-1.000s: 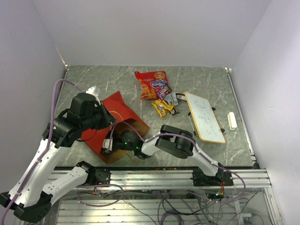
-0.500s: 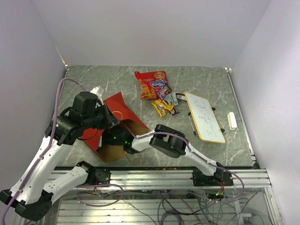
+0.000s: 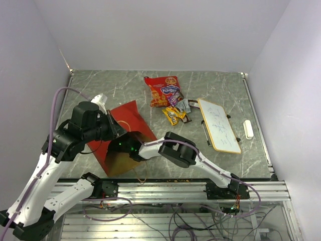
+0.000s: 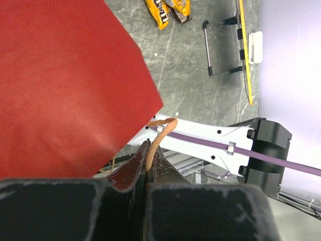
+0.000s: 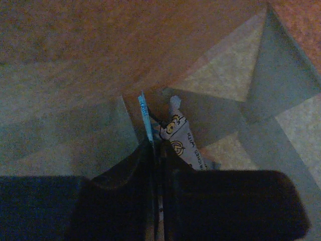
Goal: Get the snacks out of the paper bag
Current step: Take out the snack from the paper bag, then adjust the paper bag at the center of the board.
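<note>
I see the left gripper [image 4: 148,150] clenched on the string handle [image 4: 161,129] of the paper bag [image 3: 125,120], which lies near-left on the table [image 3: 100,85]. The right gripper [image 5: 156,150] is inside the bag, pinching a small white wrapper [image 5: 183,143]. The red packet [image 3: 163,90] and yellow packet [image 3: 172,116] sit far-centre, well apart from the bag.

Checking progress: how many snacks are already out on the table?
6 visible: red packet at the far middle; purple wrapper and silver wrapper at its near right corner; yellow packet and orange-brown wrapper nearer still; dark wrapper right of the silver one. Overlaps may hide more.
</note>
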### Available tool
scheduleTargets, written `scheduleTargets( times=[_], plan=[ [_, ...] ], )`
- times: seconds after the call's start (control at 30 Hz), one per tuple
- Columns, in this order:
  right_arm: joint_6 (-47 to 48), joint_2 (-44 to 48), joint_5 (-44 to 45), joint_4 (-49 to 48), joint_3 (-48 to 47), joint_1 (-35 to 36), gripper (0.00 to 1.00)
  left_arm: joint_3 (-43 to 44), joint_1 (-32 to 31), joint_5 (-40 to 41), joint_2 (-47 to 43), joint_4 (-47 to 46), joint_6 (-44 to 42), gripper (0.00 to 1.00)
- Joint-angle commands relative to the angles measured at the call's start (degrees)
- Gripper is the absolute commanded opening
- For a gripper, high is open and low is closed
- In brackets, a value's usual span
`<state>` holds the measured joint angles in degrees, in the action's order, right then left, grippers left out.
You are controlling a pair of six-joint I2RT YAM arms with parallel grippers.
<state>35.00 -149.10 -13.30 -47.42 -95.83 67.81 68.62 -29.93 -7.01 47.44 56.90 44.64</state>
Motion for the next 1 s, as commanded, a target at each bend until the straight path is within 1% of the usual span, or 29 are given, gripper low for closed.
scheduleTargets(
  times=[0.0,0.07,0.1,0.23,0.37,0.5,0.53,0.67,0.77,0.8,0.9,0.97],
  plan=[
    [-0.6,5.0,1.1,1.5,6.1,-0.3,0.07,0.8,0.0,1.3,-2.5,-0.1,2.3,0.07],
    [-0.7,9.6,1.9,0.7,11.0,-0.3,0.01,0.9,0.0,2.4,-3.0,-0.2,2.9,0.07],
    [-0.9,11.9,2.4,0.3,13.6,-0.2,0.00,1.0,0.0,2.8,-3.1,-0.6,3.1,0.07],
    [-3.3,21.3,3.9,-0.7,25.0,0.3,0.00,2.0,0.0,4.2,-2.1,-2.2,3.1,0.07],
    [-5.4,30.5,2.6,2.4,34.1,1.2,0.00,3.5,0.0,4.6,-0.1,-5.0,2.5,0.07],
    [-8.9,39.2,0.8,9.4,38.1,2.6,0.00,5.6,0.0,4.0,3.0,-7.6,1.9,0.07],
    [-10.0,41.4,0.9,10.8,40.8,2.9,0.00,6.5,0.0,3.9,3.9,-8.1,1.5,0.07],
    [-13.6,52.4,2.0,16.3,46.4,3.7,0.00,9.3,0.0,3.2,6.9,-8.5,0.9,0.07],
    [-12.9,62.6,0.8,25.6,48.4,3.8,0.00,10.1,0.0,1.5,8.5,-10.0,1.1,0.07],
    [-13.0,65.8,1.6,29.5,48.7,3.8,0.00,10.4,0.0,1.0,9.0,-10.4,1.4,0.07],
    [-16.3,77.6,9.9,37.0,49.4,3.8,0.00,11.7,0.0,-1.2,10.9,-11.1,2.3,0.07],
    [-13.6,85.9,13.4,39.8,49.7,3.8,0.00,12.9,0.0,-3.3,12.6,-11.8,3.2,0.07]
  ],
)
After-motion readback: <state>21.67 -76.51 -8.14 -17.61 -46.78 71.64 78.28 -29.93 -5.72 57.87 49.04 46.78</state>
